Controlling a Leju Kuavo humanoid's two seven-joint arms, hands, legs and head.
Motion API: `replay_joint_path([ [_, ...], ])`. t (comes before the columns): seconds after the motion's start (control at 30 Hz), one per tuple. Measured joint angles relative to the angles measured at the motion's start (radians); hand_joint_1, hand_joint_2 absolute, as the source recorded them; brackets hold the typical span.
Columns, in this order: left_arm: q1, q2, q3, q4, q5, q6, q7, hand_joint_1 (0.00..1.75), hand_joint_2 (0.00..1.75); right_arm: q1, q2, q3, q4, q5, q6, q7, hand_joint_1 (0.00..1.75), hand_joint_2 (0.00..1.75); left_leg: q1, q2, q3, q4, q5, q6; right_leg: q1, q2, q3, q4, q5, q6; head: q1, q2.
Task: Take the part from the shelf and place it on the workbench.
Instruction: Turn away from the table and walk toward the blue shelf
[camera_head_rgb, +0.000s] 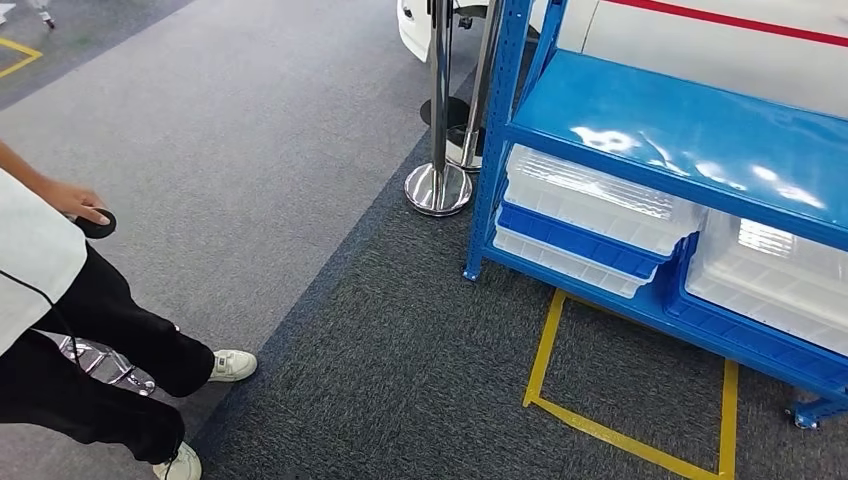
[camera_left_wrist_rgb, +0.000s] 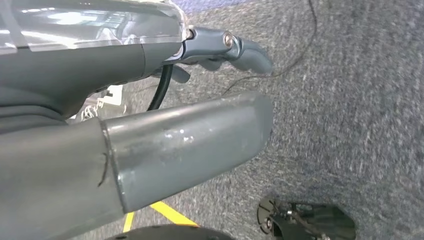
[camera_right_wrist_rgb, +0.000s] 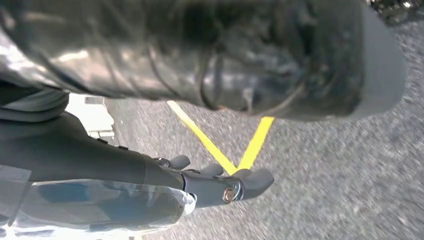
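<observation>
Clearly neither arm is at work yet. The left hand (camera_left_wrist_rgb: 220, 55) hangs over the dark grey carpet (camera_left_wrist_rgb: 350, 125) with its grey fingers loosely apart and nothing between them. The right hand (camera_right_wrist_rgb: 225, 182) hangs the same way, released and empty, above yellow floor tape (camera_right_wrist_rgb: 250, 147).

Going outward, the blue metal shelf (camera_head_rgb: 690, 135) stands ahead and to the right in the head view. Its top board is bare and glossy, and under it sit clear plastic bins in blue frames (camera_head_rgb: 590, 215). I cannot see a part in these bins; their walls are cloudy with reflections, so I can only suppose it lies inside one of them. A yellow taped rectangle (camera_head_rgb: 545, 360) marks the floor in front of the shelf.

Several things could go wrong from here, I think. The shelf is off to one side, so the robot must probably turn and step closer, and a bad stop would leave the bins out of reach. Two chrome barrier posts (camera_head_rgb: 440, 120) stand just beside the left corner of the shelf, and a swinging arm could knock them. A person in black trousers and white shoes (camera_head_rgb: 110, 350) stands near on the left, holding a small black round object (camera_head_rgb: 97, 222); a wide turn could bring the left arm too near. No bench is in sight.
</observation>
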Motion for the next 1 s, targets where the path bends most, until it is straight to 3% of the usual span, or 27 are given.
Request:
replay_joint_path([
  [0.03, 0.0, 0.0, 0.0, 0.0, 0.0, 0.0, 0.0, 0.0, 0.0, 0.001, -0.001, -0.001, 0.0, 0.0, 0.0, 0.0, 0.0, 0.0, 0.003, 0.013, 0.004, -0.009, 0.007, 0.005, 0.002, -0.02, -0.009, 0.017, -0.012, 0.004, 0.001, 0.0],
  [0.1, 0.003, -0.002, 0.0, 0.0, 0.0, 0.0, 0.0, 0.0, 0.0, -0.001, -0.001, -0.002, 0.0, 0.0, 0.0, 0.0, 0.0, 0.0, 0.005, 0.042, 0.008, -0.019, 0.014, 0.012, 0.002, -0.077, -0.053, 0.108, -0.068, 0.01, 0.005, 0.0],
  [0.17, 0.007, -0.002, 0.0, 0.0, 0.001, 0.0, 0.0, 0.0, 0.0, -0.003, -0.001, -0.002, 0.0, 0.0, 0.0, 0.001, 0.0, 0.0, 0.003, 0.071, 0.007, -0.018, 0.012, 0.013, -0.002, -0.104, -0.108, 0.223, -0.119, 0.019, 0.007, 0.0],
  [0.2, 0.008, -0.003, 0.0, 0.0, 0.001, 0.0, 0.0, 0.0, 0.0, -0.003, -0.001, -0.002, 0.0, 0.0, 0.0, 0.001, 0.0, 0.0, 0.003, 0.086, 0.007, -0.016, 0.009, 0.011, -0.006, -0.11, -0.118, 0.248, -0.121, 0.024, 0.007, 0.0],
  [0.23, 0.008, -0.003, 0.0, 0.0, 0.002, 0.0, 0.0, 0.0, 0.0, -0.002, -0.002, -0.002, 0.0, 0.0, 0.0, 0.001, 0.0, 0.0, 0.003, 0.099, 0.007, -0.014, 0.007, 0.009, -0.009, -0.115, -0.11, 0.235, -0.104, 0.027, 0.007, 0.0],
  [0.3, 0.006, -0.004, 0.0, 0.0, 0.002, 0.0, 0.0, 0.0, 0.0, -0.001, -0.003, -0.002, 0.0, 0.002, -0.001, 0.002, 0.0, 0.0, 0.004, 0.121, 0.009, -0.006, -0.003, 0.001, -0.013, -0.144, -0.046, 0.117, -0.047, 0.031, 0.007, 0.0],
  [0.37, 0.005, -0.005, 0.0, 0.0, 0.002, 0.0, 0.0, 0.0, 0.0, -0.003, -0.003, -0.003, 0.0, 0.004, -0.001, 0.003, 0.0, 0.0, 0.0, 0.138, 0.009, 0.004, -0.014, -0.012, -0.009, -0.18, 0.005, 0.02, -0.017, 0.023, 0.006, 0.0],
  [0.4, 0.004, -0.005, 0.0, 0.0, 0.002, 0.0, 0.0, 0.0, 0.0, -0.004, -0.003, -0.003, 0.0, 0.004, -0.002, 0.003, 0.0, 0.0, -0.003, 0.146, 0.011, 0.006, -0.019, -0.019, -0.006, -0.189, 0.012, 0.004, -0.018, 0.016, 0.005, 0.0],
  [0.47, 0.002, -0.005, 0.0, 0.0, 0.001, 0.0, -0.001, 0.0, 0.0, -0.004, -0.003, -0.003, 0.0, 0.004, -0.002, 0.002, 0.0, 0.0, -0.005, 0.162, 0.019, 0.007, -0.023, -0.029, -0.003, -0.171, 0.009, 0.007, -0.018, 0.002, 0.004, 0.0],
  [0.53, -0.002, -0.005, 0.0, 0.0, 0.001, 0.001, -0.002, 0.0, 0.0, -0.003, -0.002, -0.003, 0.0, 0.004, -0.002, 0.002, 0.0, 0.0, 0.0, 0.144, 0.02, 0.024, -0.042, -0.041, -0.006, -0.151, 0.01, 0.002, -0.015, -0.01, 0.004, 0.0],
  [0.57, -0.003, -0.005, 0.0, 0.0, 0.0, 0.001, -0.003, 0.0, 0.0, -0.003, -0.001, -0.003, 0.0, 0.004, -0.002, 0.002, 0.0, 0.0, 0.002, 0.122, 0.007, 0.055, -0.065, -0.045, -0.009, -0.141, 0.011, 0.0, -0.013, -0.016, 0.004, 0.0],
  [0.63, -0.001, -0.005, 0.0, 0.0, 0.0, 0.001, -0.003, 0.0, 0.0, -0.005, -0.001, -0.004, 0.0, 0.004, -0.002, 0.002, 0.0, 0.0, 0.004, 0.078, -0.048, 0.174, -0.131, -0.049, -0.008, -0.122, 0.009, -0.001, -0.01, -0.024, 0.003, 0.0],
  [0.67, 0.001, -0.005, 0.0, 0.0, 0.001, 0.001, -0.003, 0.0, 0.0, -0.005, -0.001, -0.004, 0.0, 0.004, -0.002, 0.001, 0.0, 0.0, 0.004, 0.07, -0.08, 0.239, -0.157, -0.048, -0.007, -0.111, 0.007, 0.0, -0.009, -0.026, 0.003, 0.0],
  [0.7, 0.003, -0.005, 0.0, 0.0, 0.001, 0.001, -0.003, 0.0, 0.0, -0.005, -0.001, -0.004, 0.0, 0.004, -0.002, 0.001, 0.0, 0.0, 0.004, 0.066, -0.102, 0.282, -0.164, -0.047, -0.005, -0.097, 0.006, 0.0, -0.009, -0.027, 0.003, 0.0],
  [0.73, 0.005, -0.005, 0.0, 0.0, 0.002, 0.001, -0.003, 0.0, 0.0, -0.004, -0.001, -0.004, 0.0, 0.004, -0.002, 0.0, 0.0, 0.0, 0.004, 0.064, -0.109, 0.289, -0.151, -0.044, -0.003, -0.082, 0.006, 0.001, -0.009, -0.027, 0.003, 0.0],
  [0.77, 0.006, -0.005, 0.0, 0.0, 0.002, 0.001, -0.003, 0.0, 0.0, -0.004, -0.001, -0.004, 0.0, 0.004, -0.002, 0.0, 0.0, 0.0, 0.003, 0.06, -0.097, 0.256, -0.119, -0.039, -0.002, -0.068, 0.007, 0.002, -0.009, -0.027, 0.003, 0.0],
  [0.83, 0.006, -0.005, 0.0, 0.0, 0.003, 0.001, -0.004, 0.0, 0.0, -0.004, 0.001, -0.004, 0.0, 0.004, -0.002, 0.0, 0.0, 0.0, 0.003, 0.02, -0.045, 0.129, -0.045, -0.025, -0.001, -0.043, 0.008, 0.004, -0.008, -0.026, 0.003, 0.0],
  [0.87, 0.006, -0.004, 0.0, 0.0, 0.003, 0.001, -0.005, 0.0, 0.0, -0.005, 0.002, -0.004, 0.0, 0.005, -0.002, 0.0, 0.0, 0.0, 0.003, -0.004, -0.024, 0.073, -0.024, -0.019, -0.001, -0.031, 0.006, 0.006, -0.007, -0.022, 0.003, 0.0],
  [0.93, 0.004, -0.002, 0.0, 0.0, 0.004, 0.001, -0.006, 0.0, 0.0, -0.005, 0.004, -0.004, 0.0, 0.006, -0.002, 0.0, 0.0, 0.0, 0.0, -0.03, -0.009, 0.027, -0.018, -0.013, -0.005, -0.01, -0.001, 0.006, -0.002, -0.009, 0.004, 0.0],
  [1.0, 0.001, -0.002, 0.0, 0.0, 0.004, 0.001, -0.006, 0.0, 0.0, -0.003, 0.003, -0.005, 0.0, 0.007, -0.002, 0.0, 0.0, 0.0, 0.0, -0.009, -0.003, 0.013, -0.012, -0.007, -0.009, 0.008, -0.007, 0.002, 0.003, 0.006, 0.003, 0.0],
])
